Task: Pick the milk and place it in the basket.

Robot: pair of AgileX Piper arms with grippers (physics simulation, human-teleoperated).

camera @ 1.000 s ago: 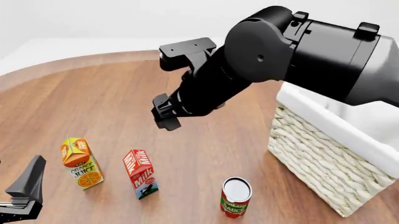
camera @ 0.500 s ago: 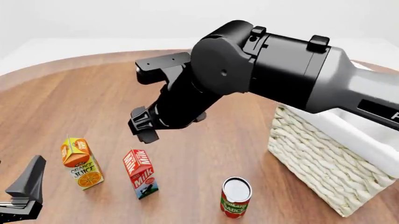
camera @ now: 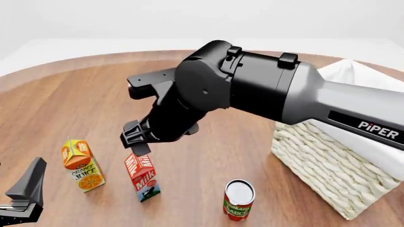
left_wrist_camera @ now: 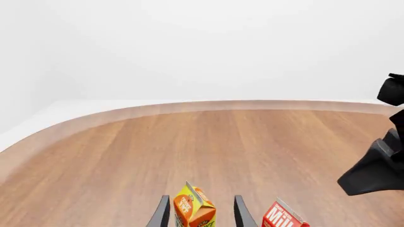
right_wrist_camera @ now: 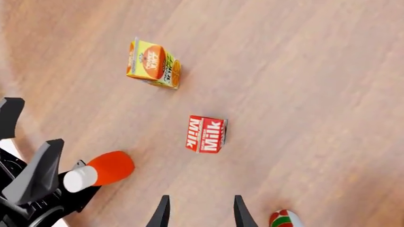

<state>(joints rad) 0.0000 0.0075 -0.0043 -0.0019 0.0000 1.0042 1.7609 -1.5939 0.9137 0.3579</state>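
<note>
Fingers of the right gripper (right_wrist_camera: 198, 213) stand parted with nothing between them, poised above the milk (camera: 143, 176), which stands upright near the table's (camera: 69, 94) near edge. The orange juice carton (camera: 81, 164) stands toward the left edge, the can (camera: 239, 199) toward the right. The basket (camera: 328, 161) sits by the right edge. The left gripper (left_wrist_camera: 198, 215) is open and empty, with the juice carton in front of it.

Place: a simulated tabletop test scene, rendered, not a real room.
Surface: a round wooden table (camera: 75, 94) is filling the view.
Surroundings: blank white walls are enclosing it.
Goods: milk (camera: 143, 176), juice (camera: 82, 164), can (camera: 239, 199) and basket (camera: 328, 161) are sitting out.
</note>
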